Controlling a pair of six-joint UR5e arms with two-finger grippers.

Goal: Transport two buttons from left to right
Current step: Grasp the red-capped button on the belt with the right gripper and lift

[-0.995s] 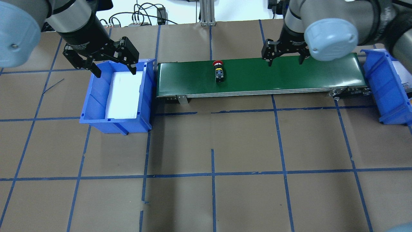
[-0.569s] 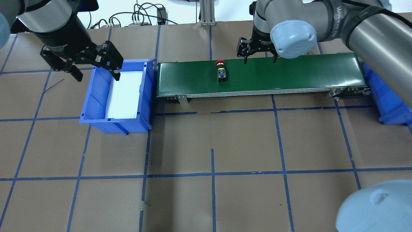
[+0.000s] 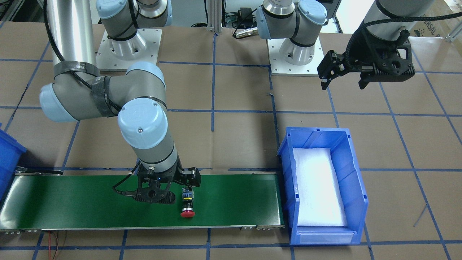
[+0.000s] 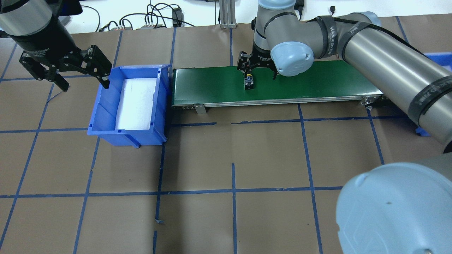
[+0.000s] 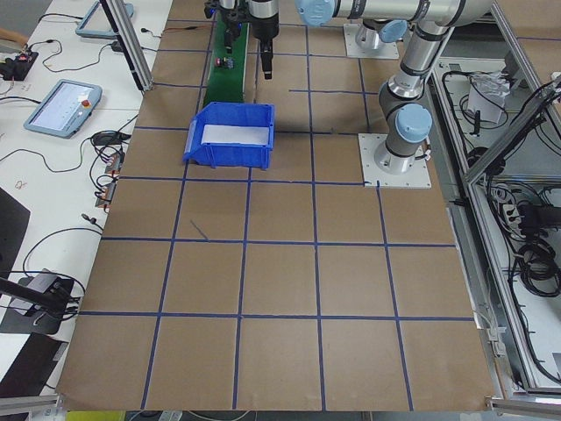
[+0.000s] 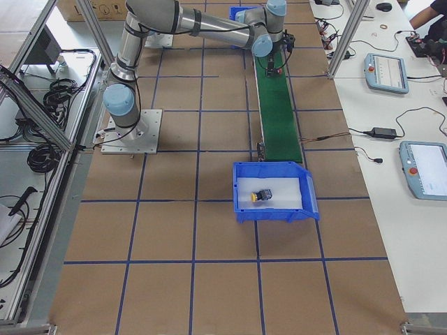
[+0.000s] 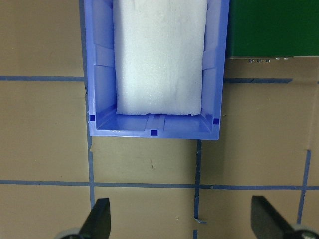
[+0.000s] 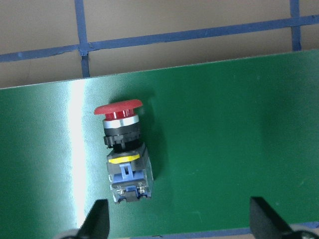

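The red button (image 3: 187,208) lies on its side on the green conveyor belt (image 3: 72,202), red cap toward the far edge in the overhead view (image 4: 249,83). My right gripper (image 3: 168,191) is open and hangs just over the belt. In the right wrist view the button (image 8: 124,154) sits between the fingers, nearer the left one. The yellow button (image 6: 262,196) lies on white foam in the right blue bin (image 6: 307,202). My left gripper (image 4: 84,84) is open and empty, left of the left blue bin (image 4: 106,106).
The left bin (image 7: 99,74) holds only a white foam pad (image 7: 159,55). The belt runs between the two bins. Brown table paper with blue tape lines lies all around. The right arm's elbow (image 4: 395,211) fills the overhead view's lower right.
My right gripper has moved left along the belt to over the red button. My left gripper has moved left, off the left bin. The red button has drifted slightly right.
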